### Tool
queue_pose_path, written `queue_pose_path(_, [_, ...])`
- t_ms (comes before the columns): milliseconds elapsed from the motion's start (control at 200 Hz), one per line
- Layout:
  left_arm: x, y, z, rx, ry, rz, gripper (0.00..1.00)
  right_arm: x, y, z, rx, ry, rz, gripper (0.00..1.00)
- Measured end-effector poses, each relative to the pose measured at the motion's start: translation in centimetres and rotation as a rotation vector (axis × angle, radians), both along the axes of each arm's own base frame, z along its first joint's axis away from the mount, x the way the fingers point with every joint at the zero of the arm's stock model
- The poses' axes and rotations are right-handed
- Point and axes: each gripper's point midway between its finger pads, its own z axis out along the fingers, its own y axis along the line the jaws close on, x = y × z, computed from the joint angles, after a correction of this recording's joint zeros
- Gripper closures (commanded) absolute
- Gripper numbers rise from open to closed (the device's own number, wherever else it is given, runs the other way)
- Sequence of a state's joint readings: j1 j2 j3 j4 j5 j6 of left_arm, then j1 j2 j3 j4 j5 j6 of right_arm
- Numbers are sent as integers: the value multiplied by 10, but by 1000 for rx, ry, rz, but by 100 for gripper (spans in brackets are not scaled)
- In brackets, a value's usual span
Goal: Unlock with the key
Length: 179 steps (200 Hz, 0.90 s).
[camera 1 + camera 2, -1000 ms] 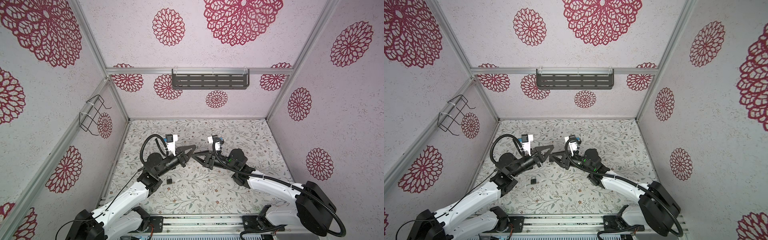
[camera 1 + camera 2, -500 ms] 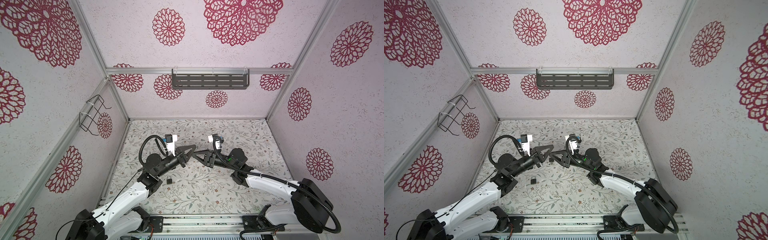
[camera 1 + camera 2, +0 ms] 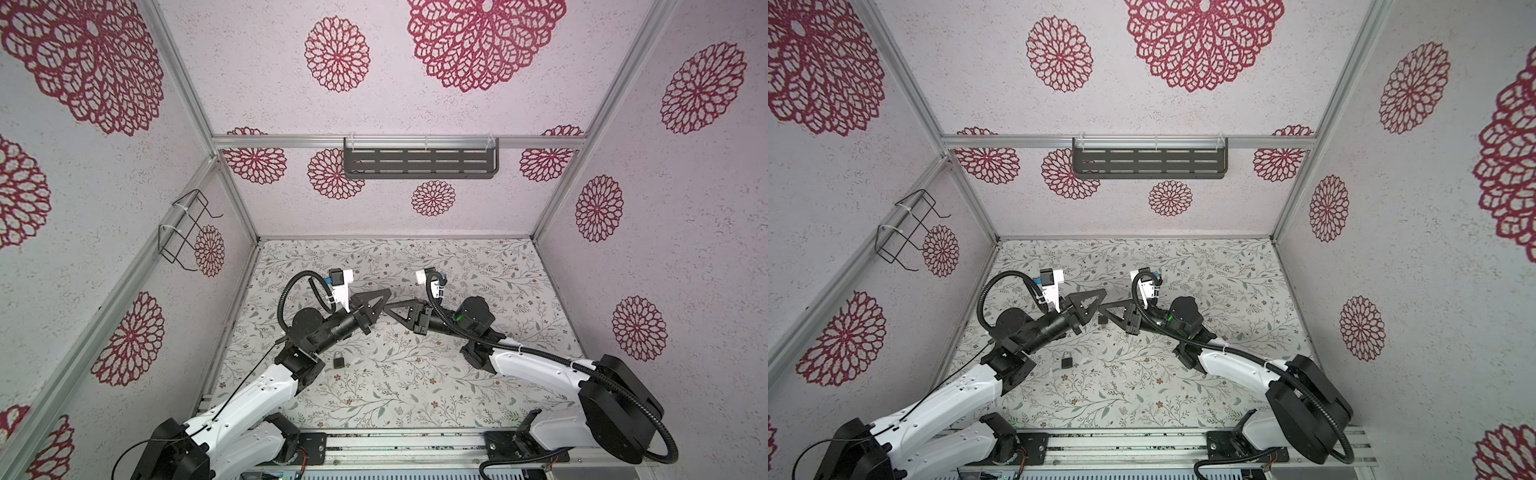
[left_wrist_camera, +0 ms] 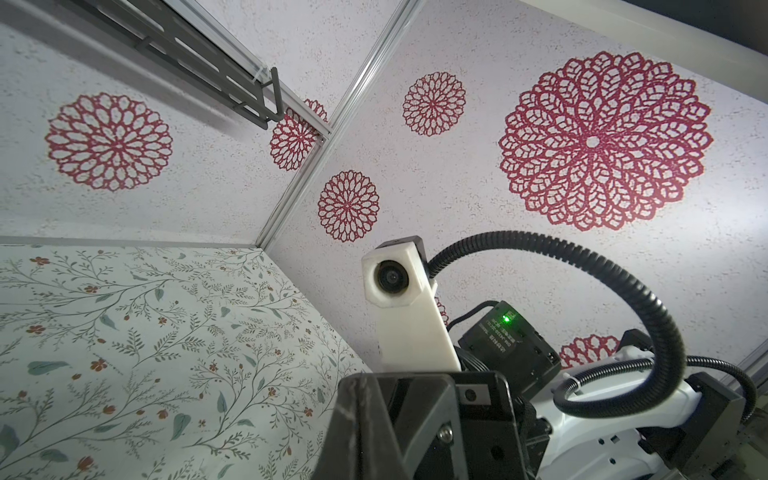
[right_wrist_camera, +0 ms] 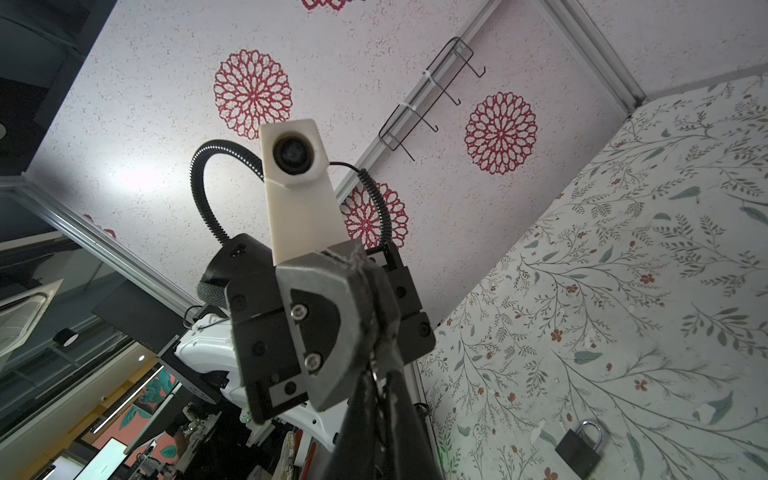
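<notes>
A small dark padlock with a silver shackle lies flat on the flowered table, near the left arm's elbow; it also shows in the right wrist view. Above the table's middle, my left gripper and right gripper meet tip to tip. Both are shut. The key shows only as a small silvery glint, pinched where the right fingertips press against the seam of the left fingers. In the left wrist view the left gripper has its jaws pressed together, and the key is hidden there.
A dark slotted shelf hangs on the back wall and a wire rack on the left wall. The right arm's white camera mount sits close in front of the left gripper. Metal rails run along the table's front edge.
The right gripper's jaws have closed at the left gripper's tips. The left arm and the padlock have not moved.
</notes>
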<state>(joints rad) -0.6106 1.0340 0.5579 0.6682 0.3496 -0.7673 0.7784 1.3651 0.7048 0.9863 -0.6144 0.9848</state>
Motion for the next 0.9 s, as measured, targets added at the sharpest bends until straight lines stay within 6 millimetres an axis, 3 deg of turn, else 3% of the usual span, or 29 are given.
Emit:
queue_pose_path(105, [1, 0, 0, 0, 1, 4, 100, 0, 0, -1, -3, -6, -2, 100])
queue_pose_path(205, [1, 1, 0, 1, 2, 10, 89, 0, 0, -1, -5, -12, -5, 100])
queue_pose_path(325, [3, 2, -1, 6, 2, 20, 67, 2, -1, -2, -16, -10, -17, 100])
queue_pose_path(425, [3, 4, -2, 10, 5, 32, 61, 3, -3, -3, -32, -18, -36, 100])
queue_pose_path(525, [2, 9, -1, 15, 9, 56, 49, 5, -5, -4, -49, -29, -58, 100])
queue_pose_path(730, [2, 26, -6, 51, 55, 141, 41, 8, -9, -15, -113, -42, -96, 100])
queue_pose_path(896, [5, 46, -37, 146, 183, 248, 37, 15, -12, -46, -231, -8, -139, 100])
